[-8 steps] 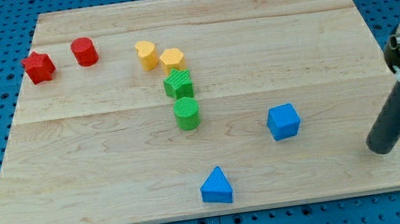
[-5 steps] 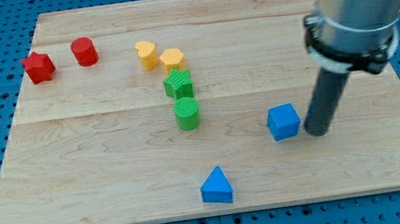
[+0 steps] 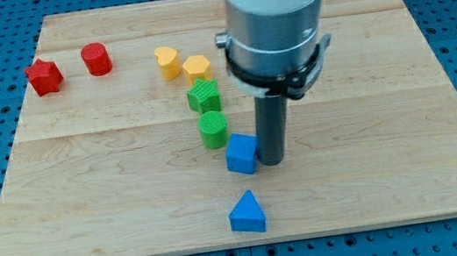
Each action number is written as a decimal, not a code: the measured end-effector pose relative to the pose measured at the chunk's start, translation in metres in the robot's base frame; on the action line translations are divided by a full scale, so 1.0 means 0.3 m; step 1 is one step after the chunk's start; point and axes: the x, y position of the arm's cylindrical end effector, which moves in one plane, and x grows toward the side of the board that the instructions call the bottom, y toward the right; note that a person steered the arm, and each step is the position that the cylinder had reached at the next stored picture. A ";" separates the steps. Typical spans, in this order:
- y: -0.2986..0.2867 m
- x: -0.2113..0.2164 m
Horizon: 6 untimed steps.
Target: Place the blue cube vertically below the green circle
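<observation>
The blue cube (image 3: 242,154) sits on the wooden board just below and slightly right of the green circle (image 3: 214,129), almost touching it. My tip (image 3: 271,159) rests against the cube's right side. The rod rises from there to the large grey arm body near the view's top centre.
A green star block (image 3: 203,96) sits right above the green circle. A yellow heart (image 3: 168,62) and a yellow hexagon (image 3: 197,67) lie above that. A red star (image 3: 44,76) and a red cylinder (image 3: 96,59) are at the top left. A blue triangle (image 3: 248,213) lies near the bottom edge.
My tip swept from the board's right side to the left, met the blue cube and pushed it left, close to the green circle. The other blocks have not moved.
</observation>
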 end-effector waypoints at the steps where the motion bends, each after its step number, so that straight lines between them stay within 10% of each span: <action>1: -0.011 0.023; 6: -0.049 0.035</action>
